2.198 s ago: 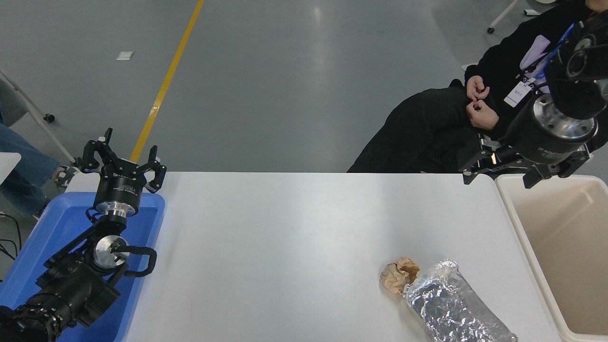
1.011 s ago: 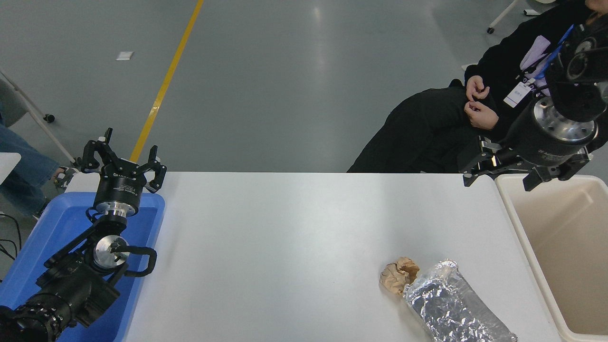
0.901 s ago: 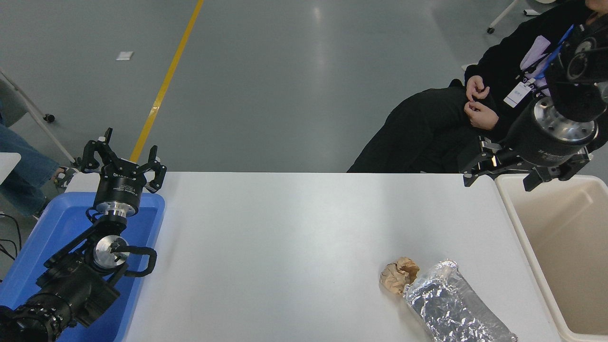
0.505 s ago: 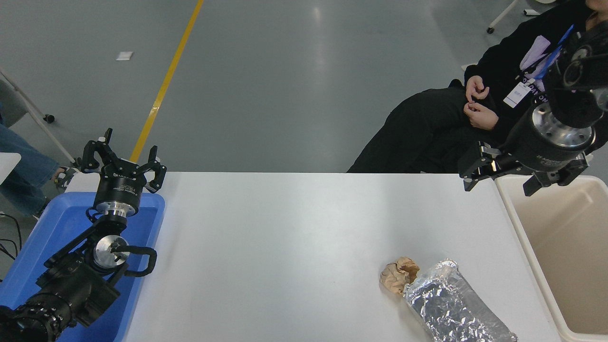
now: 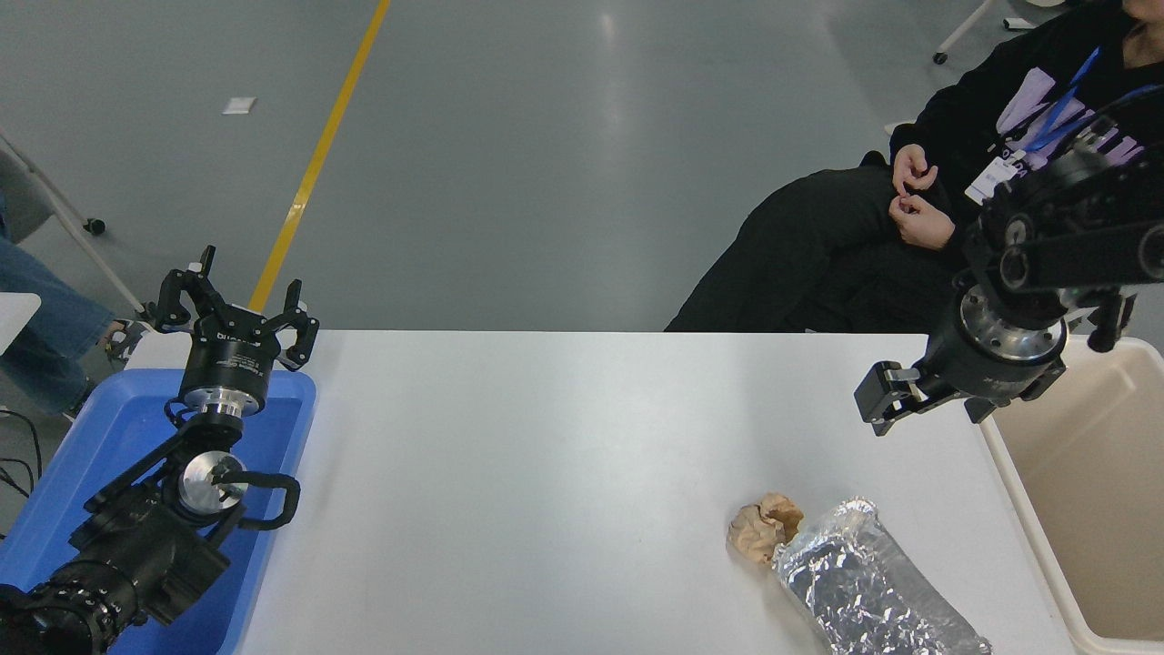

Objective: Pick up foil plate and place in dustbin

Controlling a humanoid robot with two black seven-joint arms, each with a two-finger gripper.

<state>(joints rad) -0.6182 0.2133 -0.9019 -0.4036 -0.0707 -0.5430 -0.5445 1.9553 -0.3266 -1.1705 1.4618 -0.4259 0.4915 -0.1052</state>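
The foil plate point(image 5: 864, 587), a crinkled silver tray, lies on the white table point(image 5: 564, 455) at the front right, partly cut off by the picture's bottom edge. The cream dustbin point(image 5: 1012, 487) stands just to its right, at the table's right edge. My right gripper point(image 5: 926, 409) hangs open and empty above the table beside the bin's far left corner, well behind the plate. My left gripper point(image 5: 235, 305) is parked open over the blue tray at the left.
A crumpled tan paper ball point(image 5: 764, 528) touches the plate's far left end. A blue plastic tray point(image 5: 100, 446) sits under my left arm. A seated person in black point(image 5: 873, 227) is at the far right behind the table.
My right gripper has come down and to the left, from above the bin's far rim towards the table. The plate, paper ball and left arm have not moved.
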